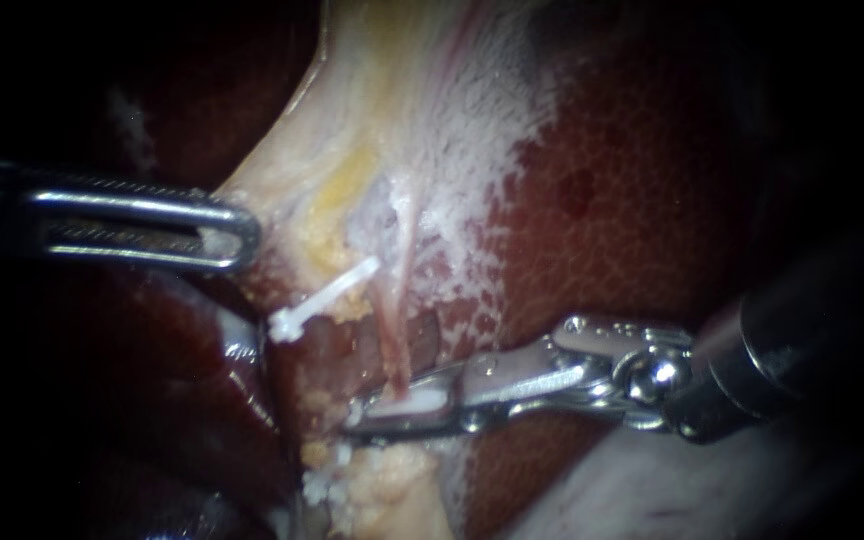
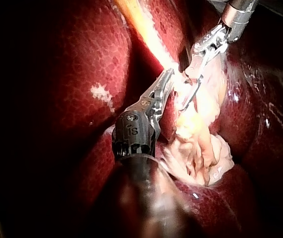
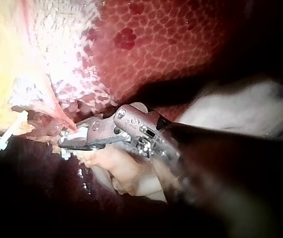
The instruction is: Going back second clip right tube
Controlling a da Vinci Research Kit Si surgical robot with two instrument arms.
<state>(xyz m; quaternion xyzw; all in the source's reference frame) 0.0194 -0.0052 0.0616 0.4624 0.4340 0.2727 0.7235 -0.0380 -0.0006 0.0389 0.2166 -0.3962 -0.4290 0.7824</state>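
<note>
A thin pink tube (image 1: 395, 340) runs down from the pale gallbladder tissue (image 1: 392, 110) between dark red liver lobes. A white clip (image 1: 322, 298) lies slantwise just left of the tube. Lower down, my right instrument (image 1: 367, 418) comes in from the right. Its long narrow jaws lie across the tube with a second white clip (image 1: 420, 400) held between them. The right wrist view shows the same jaws (image 3: 66, 142) on the white clip (image 3: 80, 133) at the tube's foot. My left instrument (image 1: 244, 236) comes from the left, its windowed jaws shut on the gallbladder's pale edge (image 2: 181, 87).
Dark red liver (image 1: 632, 200) lies right of the tube and behind the right instrument's wrist. Crumbly yellow-white fat (image 1: 382, 480) sits just below the right jaws. More liver (image 2: 82, 89) bulges beside the left instrument's shaft.
</note>
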